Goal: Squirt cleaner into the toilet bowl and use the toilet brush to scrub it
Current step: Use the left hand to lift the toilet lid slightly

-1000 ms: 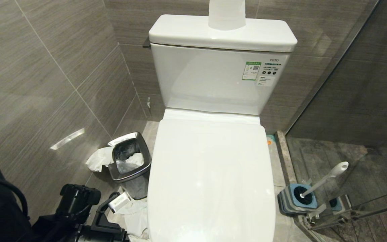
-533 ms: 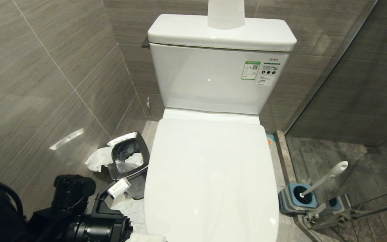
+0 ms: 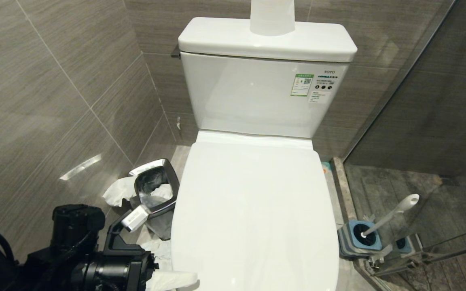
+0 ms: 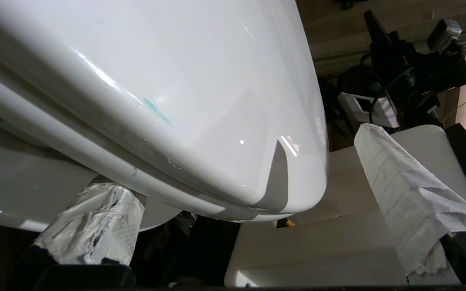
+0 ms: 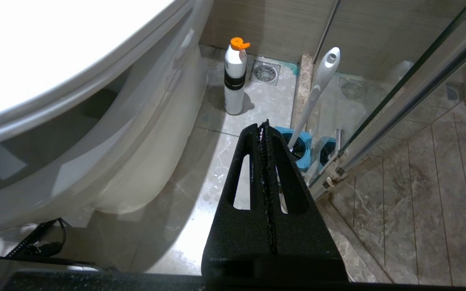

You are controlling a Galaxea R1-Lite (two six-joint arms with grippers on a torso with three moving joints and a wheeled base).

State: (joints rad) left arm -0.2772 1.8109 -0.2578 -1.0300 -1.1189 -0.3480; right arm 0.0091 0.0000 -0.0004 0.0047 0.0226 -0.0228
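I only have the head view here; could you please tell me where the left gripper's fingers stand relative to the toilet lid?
Observer: The left gripper is open. Its paper-wrapped fingers straddle the front edge of the partly raised lid, with one finger low under the rim.
Operator: Thank you. Where is the right gripper, please?
Observer: The right gripper is shut and empty, low beside the toilet bowl. It points toward the toilet brush, which is in its holder.
Operator: Is any bottle around?
Observer: A white bottle with an orange cap stands on the floor beside the bowl's base, near a floor drain.
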